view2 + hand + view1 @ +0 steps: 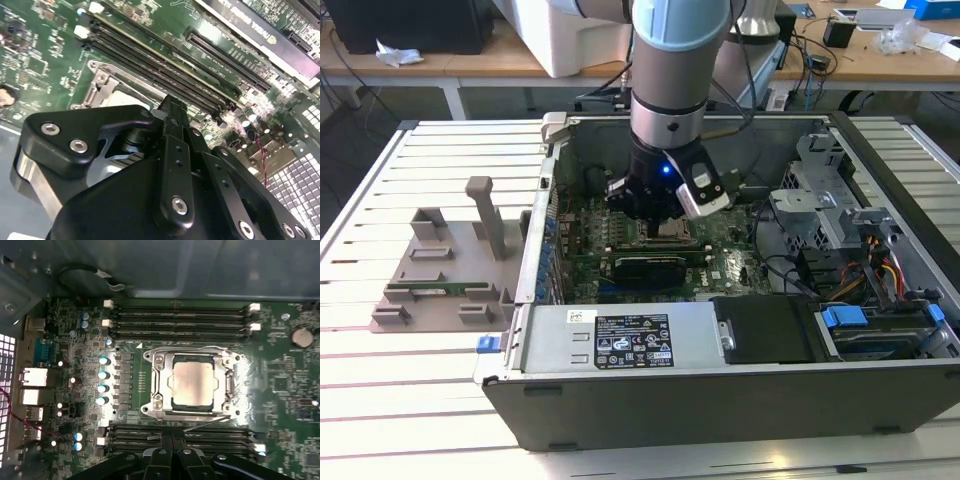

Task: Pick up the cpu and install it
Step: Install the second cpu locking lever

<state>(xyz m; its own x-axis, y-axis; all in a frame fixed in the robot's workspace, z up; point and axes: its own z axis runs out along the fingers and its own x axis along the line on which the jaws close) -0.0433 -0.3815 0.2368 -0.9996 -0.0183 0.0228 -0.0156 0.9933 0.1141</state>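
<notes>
The cpu (pixel 194 382), a silvery square chip, lies flat inside the black socket with its metal frame (pixel 156 385) on the green motherboard (pixel 290 385). My gripper (pixel 171 439) hovers just beside the socket, over the memory slots, with its black fingers (pixel 162 442) pressed together and nothing between them. In the second wrist view the gripper (pixel 171 106) points down at the socket's edge, and a pale corner of the cpu (pixel 119 100) shows past it. In the exterior view the gripper (pixel 662 212) hangs low inside the open computer case (pixel 720 390), over the socket.
Black memory slots (pixel 180 320) flank the socket on two sides. A graphics card (pixel 642 266), a power supply (pixel 620 338) and a drive cage with cables (pixel 840 220) crowd the case. A grey fixture (pixel 445 270) holding a green memory stick stands at the exterior view's left.
</notes>
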